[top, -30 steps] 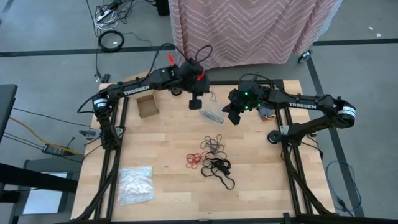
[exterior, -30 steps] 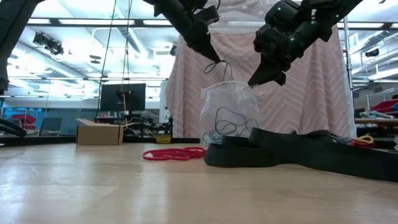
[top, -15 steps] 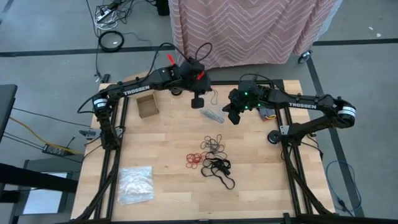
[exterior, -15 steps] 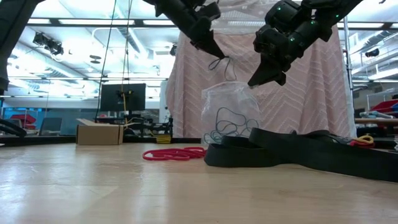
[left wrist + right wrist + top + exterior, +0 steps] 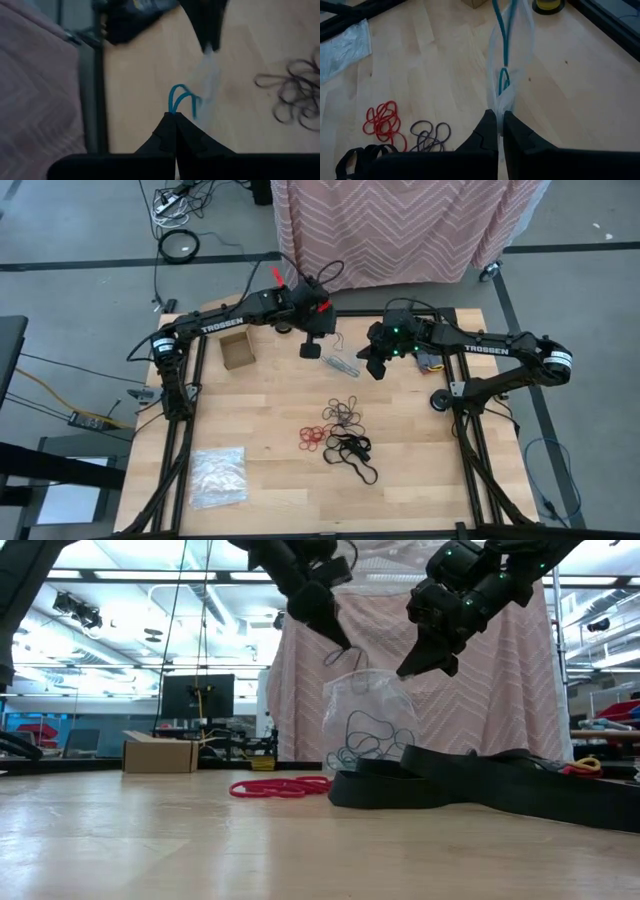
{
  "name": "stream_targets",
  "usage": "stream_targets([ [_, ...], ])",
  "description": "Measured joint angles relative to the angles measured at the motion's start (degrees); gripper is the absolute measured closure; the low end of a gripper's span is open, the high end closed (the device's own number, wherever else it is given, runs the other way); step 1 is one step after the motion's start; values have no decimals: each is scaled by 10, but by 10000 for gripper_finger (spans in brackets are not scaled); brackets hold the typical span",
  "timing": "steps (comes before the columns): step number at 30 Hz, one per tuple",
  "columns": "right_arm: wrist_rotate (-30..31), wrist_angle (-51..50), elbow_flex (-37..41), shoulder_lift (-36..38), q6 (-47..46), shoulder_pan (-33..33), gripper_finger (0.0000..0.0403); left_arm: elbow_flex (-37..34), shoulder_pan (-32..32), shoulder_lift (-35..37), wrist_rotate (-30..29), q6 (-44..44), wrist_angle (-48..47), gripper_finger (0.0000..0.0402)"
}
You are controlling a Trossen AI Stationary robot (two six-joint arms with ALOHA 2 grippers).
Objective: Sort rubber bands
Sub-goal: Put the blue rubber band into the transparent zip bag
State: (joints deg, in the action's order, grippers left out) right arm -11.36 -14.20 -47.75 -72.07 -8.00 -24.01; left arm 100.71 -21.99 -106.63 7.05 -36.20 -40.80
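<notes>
The wooden surface point(image 5: 270, 395) is open across its middle and left front; its back edge runs just behind both arms, and dark rails line its left and right sides.

Near the back edge, left of centre, sits one small cardboard box point(image 5: 237, 349). One flat clear bag point(image 5: 218, 476) lies alone near the front left corner, well apart from everything else.

A second clear bag point(image 5: 372, 720) hangs between the two arms near the back centre, with teal bands showing inside it. The right pincer point(image 5: 497, 131) is closed on one edge of this bag. The left pincer point(image 5: 174, 119) is closed on a teal rubber band point(image 5: 181, 99), a loop that stands up from its tips just beside the bag's other edge.

Three loose piles lie together right of the surface's centre, touching or nearly so: the red rubber bands point(image 5: 313, 437) to the left, the dark purple rubber bands point(image 5: 345, 414) behind them, and the black rubber bands point(image 5: 351, 454) nearest the front. The bands in each pile overlap too much to count.

One yellow roll point(image 5: 548, 5) rests at the back edge, just right of the cardboard box. Bare wood lies open between the piles and the hanging bag.
</notes>
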Motion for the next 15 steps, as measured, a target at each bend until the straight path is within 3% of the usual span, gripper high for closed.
stream_targets([
  [15, -15, 7, 0, 0, -8, 0, 401, 0, 29, -26, 12, -39, 9, 400],
])
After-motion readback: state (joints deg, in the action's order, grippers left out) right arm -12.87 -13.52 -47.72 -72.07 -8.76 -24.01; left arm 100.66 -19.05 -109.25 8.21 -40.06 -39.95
